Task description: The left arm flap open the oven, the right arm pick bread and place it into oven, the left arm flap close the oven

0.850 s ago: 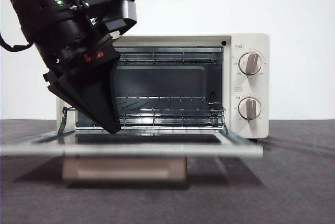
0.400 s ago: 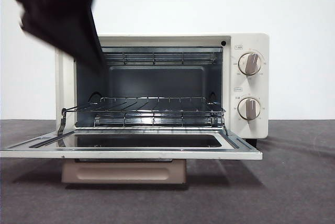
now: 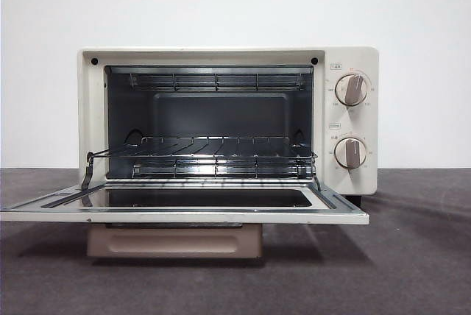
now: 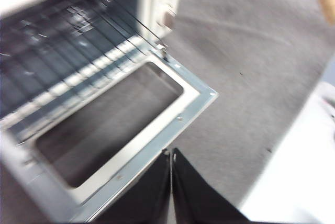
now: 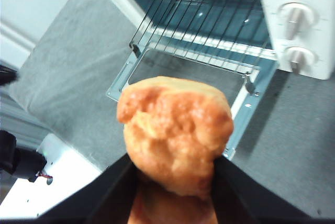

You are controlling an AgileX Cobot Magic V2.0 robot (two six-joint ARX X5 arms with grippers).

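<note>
Grey felt worktop point(image 3: 412, 271) carries the cream-white boxy toaster oven point(image 3: 228, 120), door dropped flat. Above it, the right pincer point(image 5: 175, 174) clamps the golden-brown bread chunk point(image 5: 175, 135); the left pincer point(image 4: 171, 182) hangs closed nearby. Bread could snag the wire rack point(image 3: 213, 154) edge.

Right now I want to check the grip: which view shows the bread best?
The right wrist view: the bread fills it, clamped between the right jaws. The left wrist view shows only a blurred tan sliver at one corner; the front view shows none.
</note>
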